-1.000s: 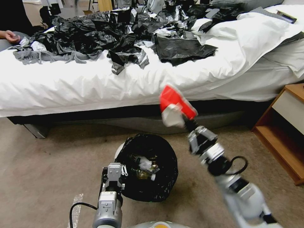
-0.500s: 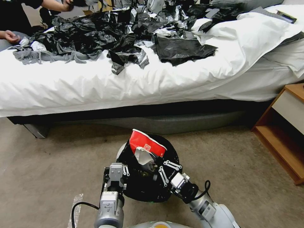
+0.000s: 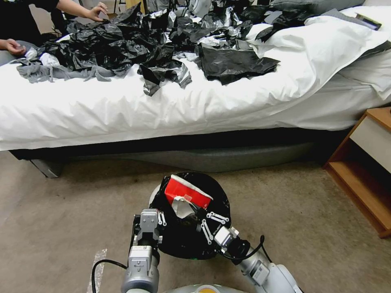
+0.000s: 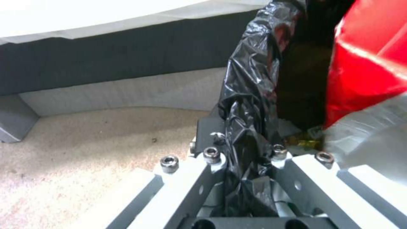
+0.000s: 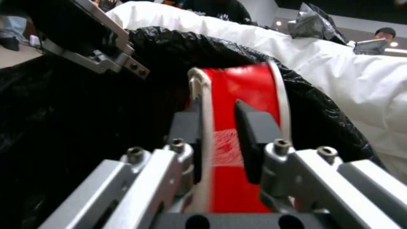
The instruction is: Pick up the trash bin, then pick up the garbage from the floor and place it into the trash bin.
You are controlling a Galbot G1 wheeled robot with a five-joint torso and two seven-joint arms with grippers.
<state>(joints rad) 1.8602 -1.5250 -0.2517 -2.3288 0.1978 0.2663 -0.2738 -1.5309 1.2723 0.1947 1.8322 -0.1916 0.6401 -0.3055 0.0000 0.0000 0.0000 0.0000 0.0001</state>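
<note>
The trash bin (image 3: 220, 201), white with a black bag liner, stands on the floor (image 3: 61, 211) in front of the bed. My left gripper (image 3: 158, 220) is shut on its near-left rim; the liner (image 4: 250, 95) is pinched between the fingers of the left gripper (image 4: 244, 152). My right gripper (image 3: 196, 214) reaches over the near rim, opening to let go of a red-white packet (image 3: 185, 191) of garbage. The packet stands tilted in the bin's mouth. The right gripper (image 5: 218, 124) is letting go of the packet (image 5: 250, 86) at its white edge, with liner (image 5: 161, 47) around it. Yellowish litter (image 4: 305, 141) lies deeper inside.
A bed with white sheets (image 3: 163, 110) strewn with black bags (image 3: 122, 44) spans the back. A wooden nightstand (image 3: 366, 175) stands at the right. A person's hands (image 3: 95, 10) handle the bags at the far left. A clear tape strip (image 3: 95, 264) lies on the carpet.
My right arm swung the red-white packet from up high at the bin's right down into the bin's mouth, then a little lower. The left gripper and bin stayed put.
</note>
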